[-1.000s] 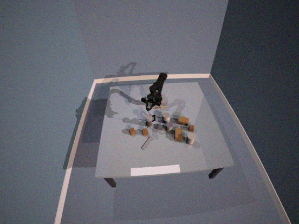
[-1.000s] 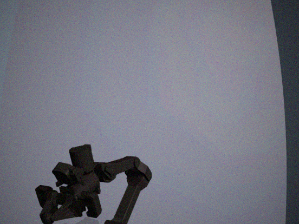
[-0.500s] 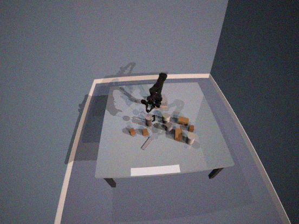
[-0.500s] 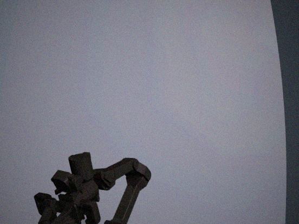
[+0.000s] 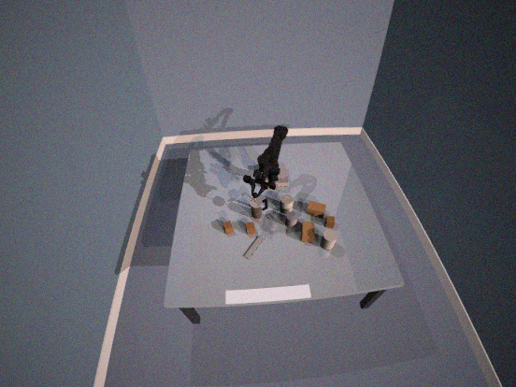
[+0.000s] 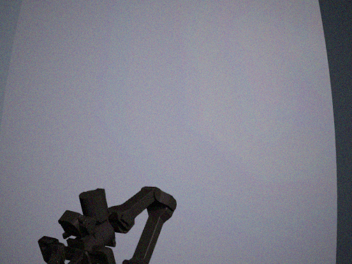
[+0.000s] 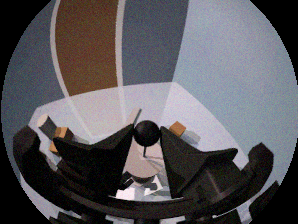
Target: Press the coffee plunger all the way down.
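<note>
Any sideways pull from the arm [image 5: 273,151] risked tipping or sliding the coffee press [image 5: 256,209], which stood on the table [image 5: 280,271] directly beneath the jaws, because the gripper [image 7: 147,137], pointing steeply down from the bent arm, was clamped on the black plunger knob [image 7: 147,133].

Coffee press [image 5: 256,210], a small grey cylinder with a darker lower band, standing upright on the worktop [image 5: 280,266], its plunger knob [image 7: 147,133] a dark round ball on a thin rod, clamped between the gripper [image 7: 145,137] fingers, directly above the press body
</note>
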